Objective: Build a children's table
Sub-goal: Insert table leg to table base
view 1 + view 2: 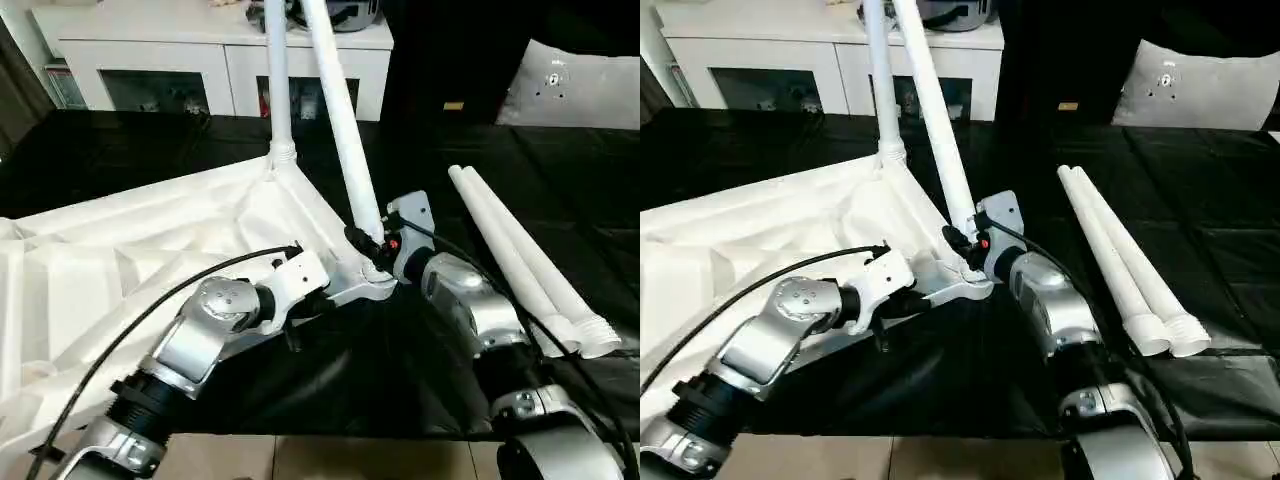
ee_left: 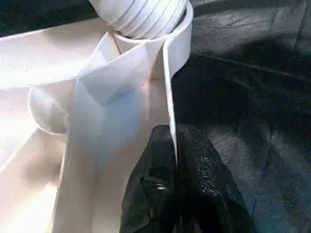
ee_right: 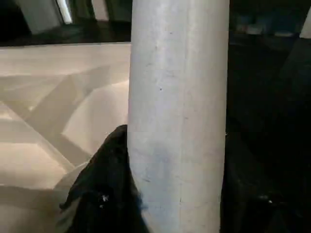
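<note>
Two legs are already standing in the corner sockets of the upside-down table top (image 1: 150, 240), which is lying at the left of the frame. The far leg (image 1: 278, 70) is upright; the near leg (image 1: 345, 130) is leaning. Two loose legs (image 1: 520, 265) are waiting at the right on the black cloth (image 1: 560, 180). The left gripper (image 2: 175, 160) is pinching the top's thin rim. The right gripper (image 1: 375, 245) is holding the near leg just above its socket. All parts are plain white plastic, ribbed underneath.
</note>
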Controlling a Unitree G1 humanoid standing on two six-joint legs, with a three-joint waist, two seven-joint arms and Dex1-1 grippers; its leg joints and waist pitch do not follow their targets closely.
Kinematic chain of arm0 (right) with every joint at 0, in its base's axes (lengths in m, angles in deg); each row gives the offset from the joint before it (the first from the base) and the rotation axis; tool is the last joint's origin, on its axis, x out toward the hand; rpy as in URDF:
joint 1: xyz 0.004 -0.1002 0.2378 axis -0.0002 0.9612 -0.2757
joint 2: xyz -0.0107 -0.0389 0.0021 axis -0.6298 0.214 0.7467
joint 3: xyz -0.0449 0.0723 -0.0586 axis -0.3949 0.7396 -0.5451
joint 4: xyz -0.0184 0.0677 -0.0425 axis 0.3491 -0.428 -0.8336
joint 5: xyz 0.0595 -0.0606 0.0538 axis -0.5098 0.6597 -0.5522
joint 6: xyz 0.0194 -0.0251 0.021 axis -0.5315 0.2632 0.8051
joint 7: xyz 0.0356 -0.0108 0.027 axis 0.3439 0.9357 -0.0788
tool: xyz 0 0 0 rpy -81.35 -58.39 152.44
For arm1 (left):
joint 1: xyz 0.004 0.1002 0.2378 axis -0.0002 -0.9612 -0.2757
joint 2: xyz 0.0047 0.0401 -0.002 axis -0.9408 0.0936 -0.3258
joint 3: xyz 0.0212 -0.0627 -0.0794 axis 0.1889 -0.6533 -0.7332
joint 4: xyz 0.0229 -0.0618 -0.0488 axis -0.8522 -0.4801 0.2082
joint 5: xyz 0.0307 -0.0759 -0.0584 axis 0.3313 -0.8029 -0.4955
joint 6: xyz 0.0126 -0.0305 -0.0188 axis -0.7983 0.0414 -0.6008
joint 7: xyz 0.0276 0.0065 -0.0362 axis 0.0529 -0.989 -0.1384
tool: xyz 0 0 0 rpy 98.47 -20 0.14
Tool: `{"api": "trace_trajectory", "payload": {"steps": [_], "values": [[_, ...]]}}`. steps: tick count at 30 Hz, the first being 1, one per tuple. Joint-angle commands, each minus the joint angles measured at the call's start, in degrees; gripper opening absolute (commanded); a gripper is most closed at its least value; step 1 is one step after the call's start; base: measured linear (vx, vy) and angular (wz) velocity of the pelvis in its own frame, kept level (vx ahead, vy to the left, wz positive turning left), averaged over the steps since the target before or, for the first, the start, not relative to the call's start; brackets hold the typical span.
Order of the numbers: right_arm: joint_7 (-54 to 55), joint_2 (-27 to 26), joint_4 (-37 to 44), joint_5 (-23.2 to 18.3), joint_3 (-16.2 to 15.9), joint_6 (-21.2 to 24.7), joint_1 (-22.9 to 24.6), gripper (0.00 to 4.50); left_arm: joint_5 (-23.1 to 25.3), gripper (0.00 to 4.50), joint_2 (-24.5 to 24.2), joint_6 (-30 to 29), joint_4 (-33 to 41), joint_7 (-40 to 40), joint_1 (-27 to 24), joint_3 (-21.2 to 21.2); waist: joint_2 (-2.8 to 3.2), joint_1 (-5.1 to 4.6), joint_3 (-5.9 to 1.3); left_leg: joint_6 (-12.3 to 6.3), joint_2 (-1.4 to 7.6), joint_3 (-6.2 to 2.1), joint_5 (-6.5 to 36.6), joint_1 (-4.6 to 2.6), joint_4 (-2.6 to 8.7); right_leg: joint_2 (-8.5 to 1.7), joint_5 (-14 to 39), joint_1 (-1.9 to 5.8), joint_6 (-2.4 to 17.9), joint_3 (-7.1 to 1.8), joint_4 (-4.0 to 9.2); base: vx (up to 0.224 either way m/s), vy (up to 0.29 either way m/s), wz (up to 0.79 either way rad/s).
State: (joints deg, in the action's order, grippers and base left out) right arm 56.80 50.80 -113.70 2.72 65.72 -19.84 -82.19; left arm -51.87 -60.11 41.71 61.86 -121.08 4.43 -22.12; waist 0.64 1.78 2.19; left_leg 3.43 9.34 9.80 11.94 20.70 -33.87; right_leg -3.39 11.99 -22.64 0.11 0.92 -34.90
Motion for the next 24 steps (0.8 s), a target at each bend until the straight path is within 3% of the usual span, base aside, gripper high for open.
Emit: {"api": "trace_trajectory", "payload": {"steps": [1,2,3,5,7,9,11,12,14,17,20,24], "values": [[-0.33,0.38,0.00,-1.09,2.26,-0.77,1.94,1.90,0.61,0.00,-1.60,4.36,0.29,-0.71,0.99,-0.62,0.07,0.12,-2.95,-1.28,3.37,-1.10,10.56,-0.01,4.49,-4.10,5.09,2.40,12.56,-2.37,4.06,0.000,0.000,0.00],[-0.56,0.47,0.80,-1.61,2.97,-1.62,2.25,1.90,0.40,0.00,-1.83,5.46,-0.06,-0.86,1.09,-0.77,0.04,0.15,-3.16,-1.81,3.30,-1.02,8.75,0.12,4.27,-4.07,2.15,2.53,12.95,-2.33,3.75,0.000,0.000,0.00],[-1.56,0.50,2.89,-3.39,4.55,-2.14,2.94,1.90,0.65,0.00,-2.30,7.01,-1.31,-0.53,1.61,-0.86,-0.08,0.26,-3.32,-3.17,3.24,-0.87,5.00,0.28,3.92,-3.88,-4.02,2.66,13.67,-2.24,3.16,0.000,0.000,0.00],[-1.97,0.68,4.95,-4.55,5.57,-2.09,3.59,1.90,0.85,0.00,-2.53,7.97,-2.33,-0.10,1.99,-1.06,-0.14,0.48,-3.41,-5.28,3.21,-0.75,2.17,0.26,3.61,-3.88,-9.43,2.79,15.10,-2.09,2.62,0.000,0.000,0.00],[-2.10,1.09,6.92,-5.11,6.12,-2.12,4.24,1.90,0.36,0.00,-2.47,8.92,-3.28,0.00,2.33,-1.58,-0.04,0.46,-3.25,-5.77,3.25,-0.68,2.11,0.26,3.60,-3.89,-9.47,2.70,15.49,-2.02,2.67,0.000,0.000,0.00],[-2.23,1.31,10.71,-6.63,6.78,-1.07,5.66,1.90,-2.94,0.43,-1.79,8.88,-2.42,-1.89,2.11,-3.45,0.09,0.43,-3.13,-5.30,3.33,-0.65,3.29,0.15,3.71,-3.92,-7.38,2.73,15.53,-2.01,2.86,0.000,0.000,0.00],[-1.37,1.40,12.71,-6.53,7.01,-1.61,6.56,1.90,-5.38,0.54,-1.23,8.51,-1.54,-3.18,1.97,-4.85,0.11,0.36,-3.14,-4.76,3.31,-0.66,4.03,0.12,3.71,-3.94,-5.98,2.84,15.58,-2.04,2.86,0.000,0.000,0.00],[-0.19,1.39,15.09,-6.26,7.20,-1.78,7.67,1.90,-7.78,0.65,-0.60,8.24,-0.72,-3.78,2.08,-6.44,0.49,0.53,-3.02,-4.25,3.33,-0.65,3.96,0.10,3.72,-4.03,-5.65,2.80,15.80,-2.09,2.88,0.000,0.000,0.00],[0.27,1.37,16.50,-6.12,7.28,-1.75,8.33,1.90,-9.27,0.89,-0.18,7.94,-0.51,-4.00,2.36,-7.38,0.03,0.30,-2.98,-4.30,3.18,-0.60,3.81,0.26,3.67,-3.86,-6.27,2.93,16.15,-2.03,2.80,0.000,0.000,0.00],[1.13,1.17,17.55,-6.23,7.54,-0.92,8.69,1.90,-10.66,0.95,0.33,8.05,-0.46,-4.38,3.05,-8.00,0.18,0.16,-2.87,-4.11,3.18,-0.54,4.90,0.10,3.70,-3.83,-3.41,2.85,15.82,-2.07,3.06,0.000,0.000,0.00],[0.81,0.85,20.51,-6.37,6.54,0.63,9.86,1.90,-11.62,1.34,3.72,6.17,-2.33,1.28,7.13,-11.16,0.22,0.09,-2.93,-3.90,3.17,-0.48,4.59,0.04,3.55,-3.66,-3.92,2.97,15.60,-2.10,3.03,0.000,0.000,0.00],[-1.28,0.75,24.19,-6.17,3.19,1.54,11.56,1.90,-9.23,1.43,7.38,2.54,-8.77,12.73,13.88,-14.59,-0.10,0.29,-3.05,-4.70,2.95,-0.58,2.97,0.25,3.27,-3.66,-6.55,3.26,15.59,-2.01,2.80,0.000,0.000,0.00]]}}
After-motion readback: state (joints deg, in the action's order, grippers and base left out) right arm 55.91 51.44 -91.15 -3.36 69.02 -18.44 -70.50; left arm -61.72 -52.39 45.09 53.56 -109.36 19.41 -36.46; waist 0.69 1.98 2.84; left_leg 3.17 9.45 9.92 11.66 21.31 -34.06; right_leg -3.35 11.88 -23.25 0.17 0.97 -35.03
